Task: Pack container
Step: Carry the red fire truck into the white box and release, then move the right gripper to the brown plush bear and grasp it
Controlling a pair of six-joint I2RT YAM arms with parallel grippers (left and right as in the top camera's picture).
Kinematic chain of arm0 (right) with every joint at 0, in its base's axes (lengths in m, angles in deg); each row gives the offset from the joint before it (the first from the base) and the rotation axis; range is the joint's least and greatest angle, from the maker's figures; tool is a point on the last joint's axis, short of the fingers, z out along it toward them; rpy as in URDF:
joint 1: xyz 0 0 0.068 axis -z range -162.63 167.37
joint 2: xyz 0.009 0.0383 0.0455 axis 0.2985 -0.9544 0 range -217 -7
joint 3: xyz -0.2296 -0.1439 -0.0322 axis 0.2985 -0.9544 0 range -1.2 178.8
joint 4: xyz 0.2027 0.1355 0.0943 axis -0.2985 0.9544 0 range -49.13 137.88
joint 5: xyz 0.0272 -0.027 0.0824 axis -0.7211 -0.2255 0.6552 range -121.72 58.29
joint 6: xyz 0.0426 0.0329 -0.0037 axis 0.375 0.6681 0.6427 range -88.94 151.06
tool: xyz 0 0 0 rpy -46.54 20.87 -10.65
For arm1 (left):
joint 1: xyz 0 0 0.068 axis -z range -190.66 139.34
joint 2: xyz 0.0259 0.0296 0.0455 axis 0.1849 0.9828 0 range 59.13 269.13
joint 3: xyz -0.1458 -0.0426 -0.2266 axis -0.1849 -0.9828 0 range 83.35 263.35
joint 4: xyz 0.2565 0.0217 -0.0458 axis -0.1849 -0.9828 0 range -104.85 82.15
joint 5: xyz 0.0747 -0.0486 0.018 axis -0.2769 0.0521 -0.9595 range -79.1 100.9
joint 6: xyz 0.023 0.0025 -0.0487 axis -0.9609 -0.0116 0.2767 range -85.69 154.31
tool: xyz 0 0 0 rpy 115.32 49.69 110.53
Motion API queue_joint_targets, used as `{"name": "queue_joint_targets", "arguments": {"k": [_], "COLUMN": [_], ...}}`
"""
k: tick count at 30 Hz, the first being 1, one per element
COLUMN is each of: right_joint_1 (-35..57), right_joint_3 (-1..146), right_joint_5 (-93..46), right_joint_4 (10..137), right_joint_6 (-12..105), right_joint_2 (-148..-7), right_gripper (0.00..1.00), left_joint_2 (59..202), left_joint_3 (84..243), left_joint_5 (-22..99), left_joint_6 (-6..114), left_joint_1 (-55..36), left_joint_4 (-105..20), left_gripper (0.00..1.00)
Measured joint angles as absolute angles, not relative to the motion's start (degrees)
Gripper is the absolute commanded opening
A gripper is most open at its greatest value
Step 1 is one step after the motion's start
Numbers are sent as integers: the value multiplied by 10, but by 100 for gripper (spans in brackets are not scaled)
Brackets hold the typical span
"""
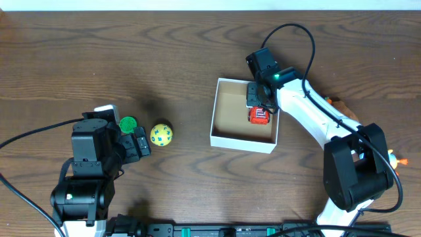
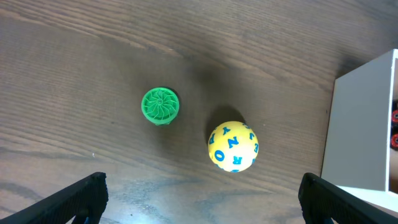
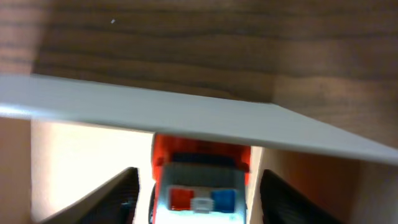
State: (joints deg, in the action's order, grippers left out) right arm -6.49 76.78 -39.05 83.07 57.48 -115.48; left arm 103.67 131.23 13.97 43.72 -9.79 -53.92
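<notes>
The container (image 1: 242,141) is a white-walled square box with a brown inside, at the table's middle. Its wall also shows in the left wrist view (image 2: 360,124) and the right wrist view (image 3: 186,115). A red toy car (image 1: 259,116) with red and blue roof lights lies inside at the right wall. My right gripper (image 1: 258,104) is open over it, its fingers on either side of the car (image 3: 200,180) with gaps. A yellow ball with blue letters (image 1: 161,134) (image 2: 232,146) and a green ribbed disc (image 1: 127,123) (image 2: 160,105) lie on the table to the left. My left gripper (image 1: 141,141) (image 2: 202,199) is open and empty beside them.
An orange toy (image 1: 339,103) lies partly hidden behind the right arm, and another small orange and white piece (image 1: 395,158) sits at the right edge. Black cables run from both arms across the wooden table.
</notes>
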Motion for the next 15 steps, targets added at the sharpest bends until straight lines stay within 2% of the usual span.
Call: {"name": "queue_joint_targets", "arguments": {"k": [8, 11, 15], "right_joint_1": [-65, -63, -32], "right_joint_3": [840, 901, 957], "right_joint_5": [-375, -381, -404], "right_joint_4": [881, 919, 957], "right_joint_6": [521, 509, 493], "right_joint_2": [-1152, -1131, -1068], "right_gripper": [75, 84, 92], "left_joint_2": [1037, 1037, 1037], "left_joint_3": [1312, 1312, 1312], "left_joint_5": [140, 140, 140], "left_joint_6": [437, 437, 437], "left_joint_1": [-98, -98, -98], "left_joint_4": [-539, -540, -540], "left_gripper": [98, 98, 98]}}
